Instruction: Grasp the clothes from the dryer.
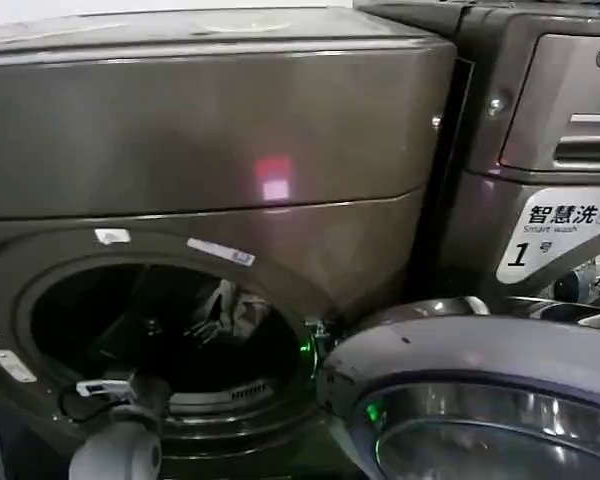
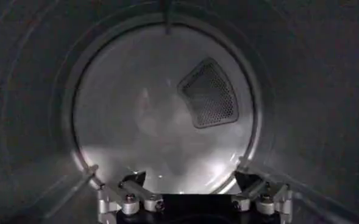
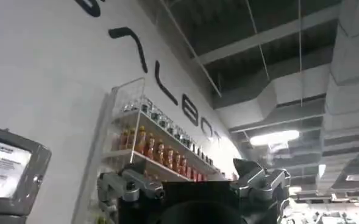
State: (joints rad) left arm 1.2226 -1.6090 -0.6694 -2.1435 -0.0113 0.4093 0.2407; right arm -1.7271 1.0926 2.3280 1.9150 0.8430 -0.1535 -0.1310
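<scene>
The clothes (image 1: 235, 310) are a small pale grey wad, crumpled into soft folds, sitting deep in the drum of the dryer (image 1: 210, 150) toward the right side of its round opening. In the left wrist view they do not show, only the drum's bare back wall with the perforated vent (image 2: 209, 92). The fabric looks light and limp: it should crush easily under a pinch, will not slip much, and cannot be hurt by a firm grip. It will likely sag and trail once lifted, so a raised fold near the middle of the wad looks like the best hold, rather than a loose edge that could pull out flat.

The left tool (image 2: 191, 182) is inside the drum and aimed at the back wall. Its two fingers stand wide apart with nothing between them, and the wad does not show ahead of them. In the head view the left arm's wrist (image 1: 115, 450) sits at the lower rim of the opening, across from the open door (image 1: 470, 400).

The right tool (image 3: 194, 185) is parked away from the machine, pointing up at a wall and ceiling, fingers spread and holding nothing.
</scene>
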